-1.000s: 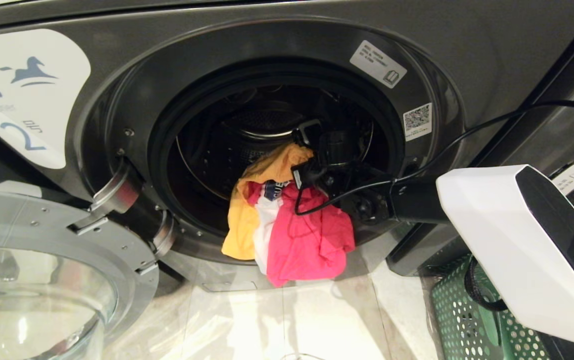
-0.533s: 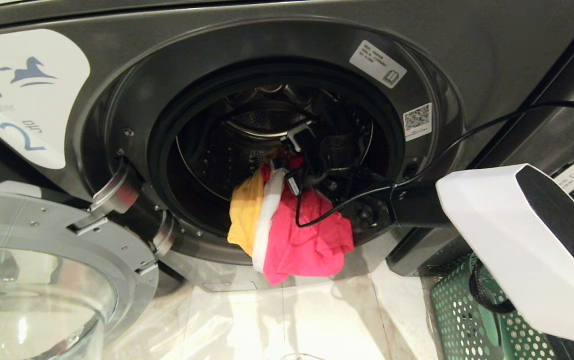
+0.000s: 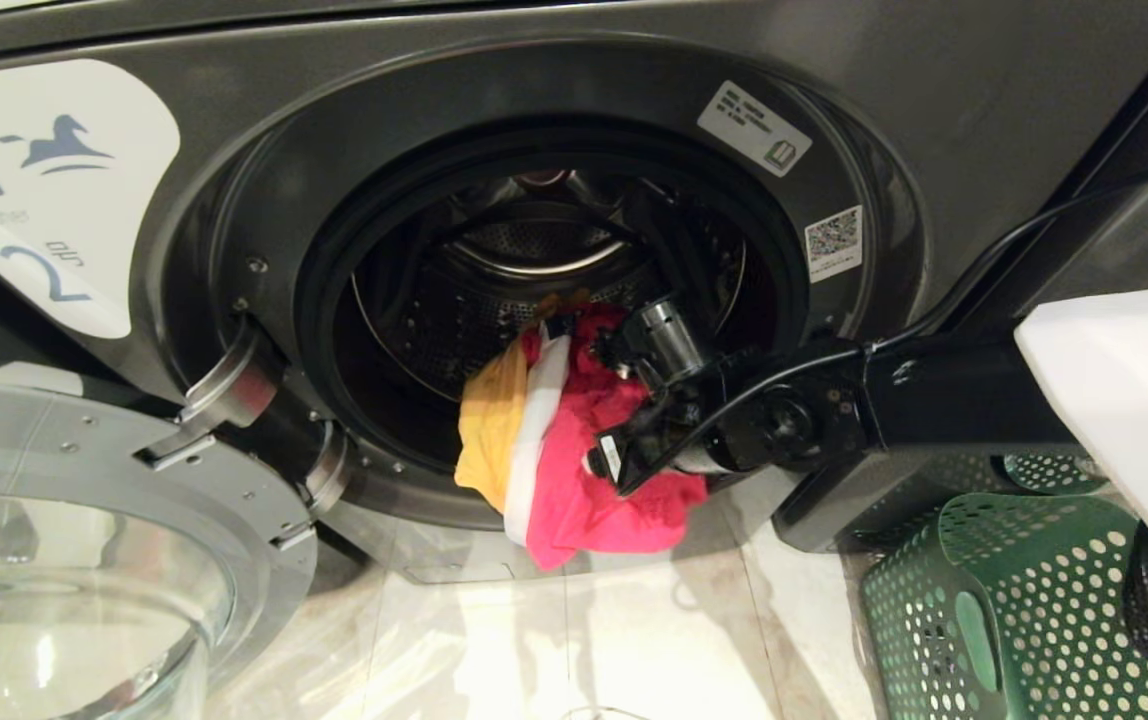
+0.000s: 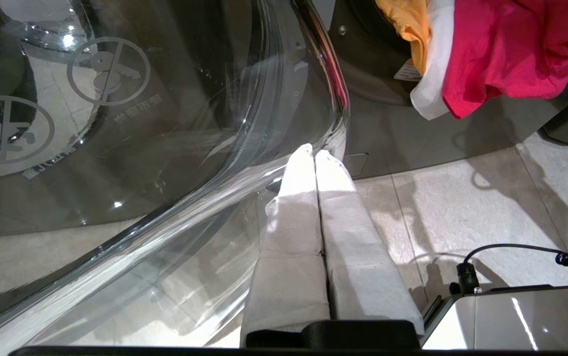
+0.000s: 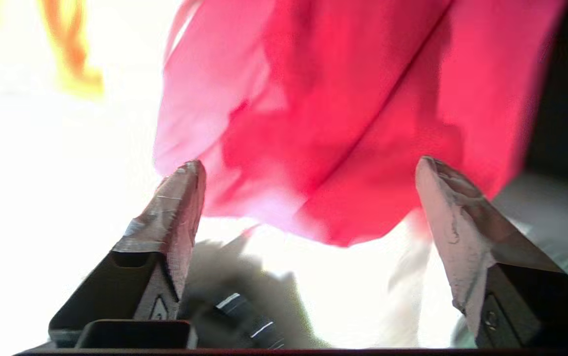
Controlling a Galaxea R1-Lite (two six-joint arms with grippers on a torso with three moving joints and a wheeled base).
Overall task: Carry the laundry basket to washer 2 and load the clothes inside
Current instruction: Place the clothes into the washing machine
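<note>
Your right gripper (image 5: 308, 198) is spread wide and holds nothing, just in front of the clothes (image 3: 574, 450). They hang long-ways down over the near lip of washer 2 (image 3: 554, 90). Your left gripper (image 4: 313, 155) is pinched closed by the glass door (image 4: 165, 123).

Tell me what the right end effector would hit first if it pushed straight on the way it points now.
Most likely the pink-red garment. The open right end effector has its fingers either side of that cloth, which hangs over the lip of washer 2. The remaining gap is hard to judge.
</note>
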